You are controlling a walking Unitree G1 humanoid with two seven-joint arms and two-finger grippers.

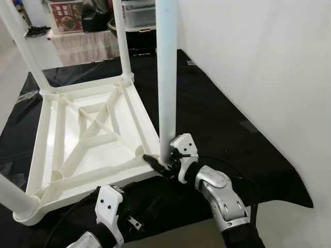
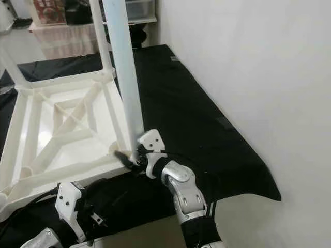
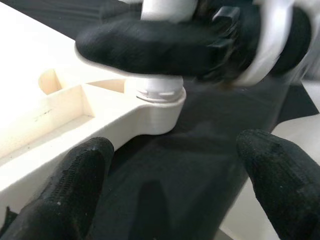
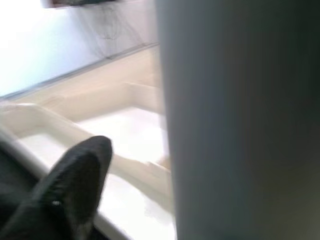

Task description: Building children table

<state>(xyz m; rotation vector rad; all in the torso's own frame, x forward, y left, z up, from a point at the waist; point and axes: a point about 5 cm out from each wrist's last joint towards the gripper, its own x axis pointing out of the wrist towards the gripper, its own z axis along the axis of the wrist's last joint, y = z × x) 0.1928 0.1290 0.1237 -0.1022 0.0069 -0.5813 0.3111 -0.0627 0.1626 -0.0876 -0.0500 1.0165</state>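
Left gripper (image 3: 170, 185) low at near edge, fingers spread wide, holding nothing, aimed at corner socket (image 3: 155, 102). Right gripper (image 1: 164, 164) open at base of pale leg (image 1: 167, 77), which stands upright in that socket. Upturned white tabletop (image 1: 88, 139) lies on black cloth (image 1: 217, 113), other legs fitted at corners.

My fingers (image 3: 75, 185) look like matt, grainy rubber; the tabletop (image 1: 93, 134) and leg (image 1: 167, 77) are smooth white plastic on matt black cloth (image 1: 217, 119).
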